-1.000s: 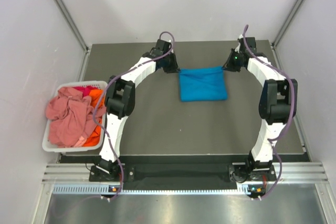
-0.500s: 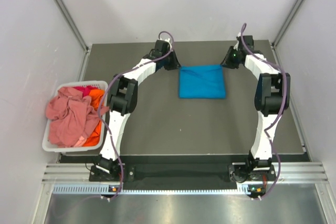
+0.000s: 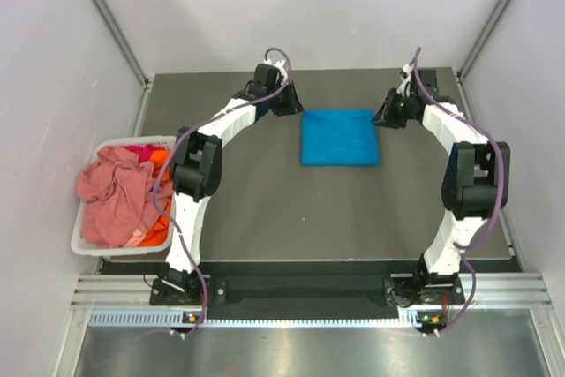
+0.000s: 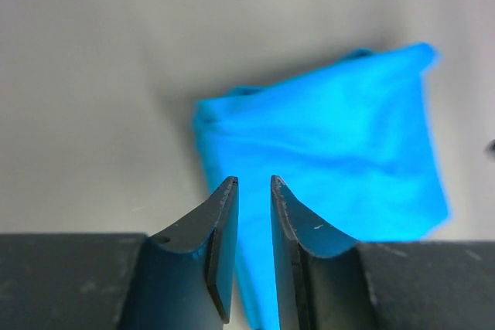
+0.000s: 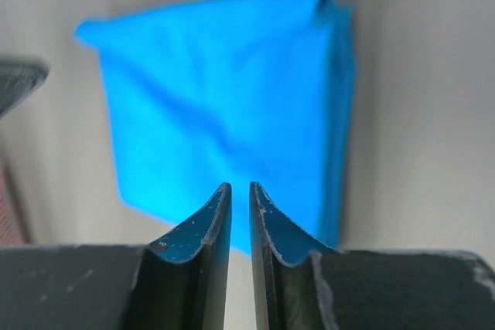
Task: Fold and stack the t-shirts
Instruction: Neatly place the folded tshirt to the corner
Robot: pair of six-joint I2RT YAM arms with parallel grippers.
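The right gripper [image 5: 240, 187] hangs above the grey counter [image 5: 421, 113]. Its two dark fingers [image 5: 197, 245] stand a narrow slit apart with nothing between them. Beyond the tips a turquoise-blue t-shirt [image 5: 224, 106] lies flat on the counter, folded into a rough square, its layered edges showing along the right side. A dark blurred shape [image 5: 19, 83] pokes in at the left edge, too soft to identify.

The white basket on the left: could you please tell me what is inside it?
A crumpled salmon-pink t-shirt tops the basket, with orange cloth and red cloth showing beside it; anything beneath is covered.
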